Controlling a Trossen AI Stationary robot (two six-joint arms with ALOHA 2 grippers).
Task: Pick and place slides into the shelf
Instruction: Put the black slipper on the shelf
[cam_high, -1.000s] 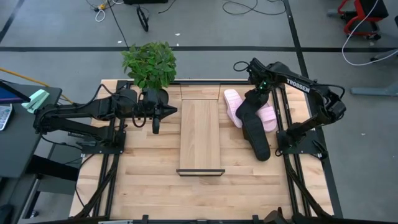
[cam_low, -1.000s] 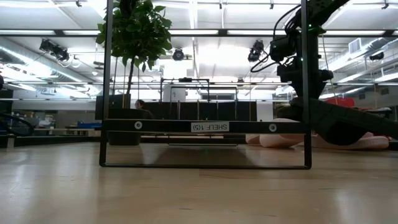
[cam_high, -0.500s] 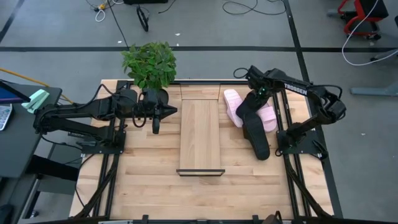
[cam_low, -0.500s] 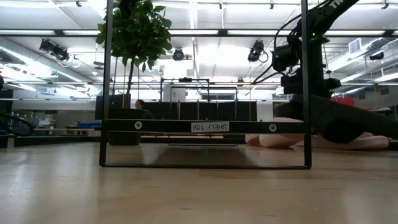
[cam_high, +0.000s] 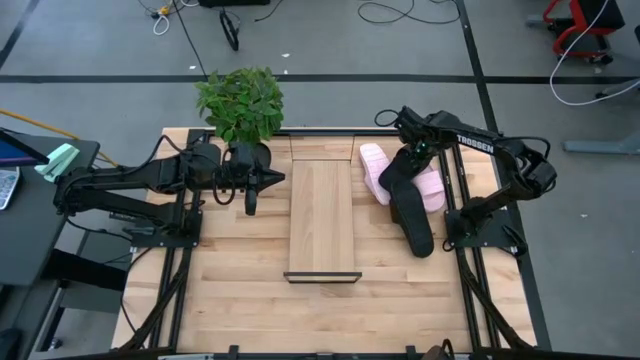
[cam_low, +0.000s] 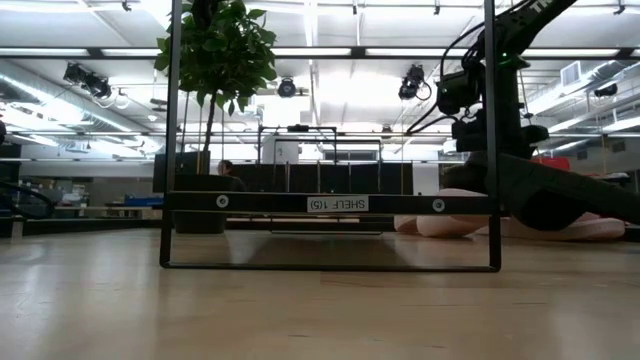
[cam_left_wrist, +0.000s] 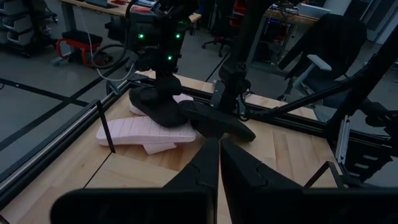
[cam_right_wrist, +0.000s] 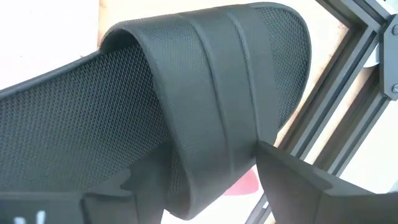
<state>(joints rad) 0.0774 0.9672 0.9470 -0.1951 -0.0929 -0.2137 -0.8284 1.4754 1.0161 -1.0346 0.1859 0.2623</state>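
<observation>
the slides (cam_high: 405, 192) lie in a heap on the right part of the wooden table (cam_high: 240, 290), between the shelf (cam_high: 322, 218) and the right-hand frame rail: two pale pink ones (cam_high: 375, 170) side by side underneath, one black slide (cam_high: 394, 177) propped across them, and a second black slide (cam_high: 414, 225) stretched flat toward the near edge. going from the left, the left arm is held high over the far-left part of the table, its left gripper (cam_high: 272, 179) pointing at the shelf with its fingers pressed together and nothing between them; the left wrist view shows those closed fingers (cam_left_wrist: 211, 163) aimed across the plank at the pile. just behind that arm a potted plant (cam_high: 240, 102) stands at the table's far edge. the shelf runs front to back down the middle, its light plank top bare, and in the low view its black frame (cam_low: 330, 202) carries a small label and partly screens the pale slides (cam_low: 455, 226) beyond it. to the right, the right gripper (cam_high: 413, 158) is down on the heap at the propped black slide, and the right wrist view shows its two fingers (cam_right_wrist: 292, 180) spread to either side of that slide's broad mesh strap (cam_right_wrist: 230, 93), which fills the space between them; whether they press on it cannot be told.
</observation>
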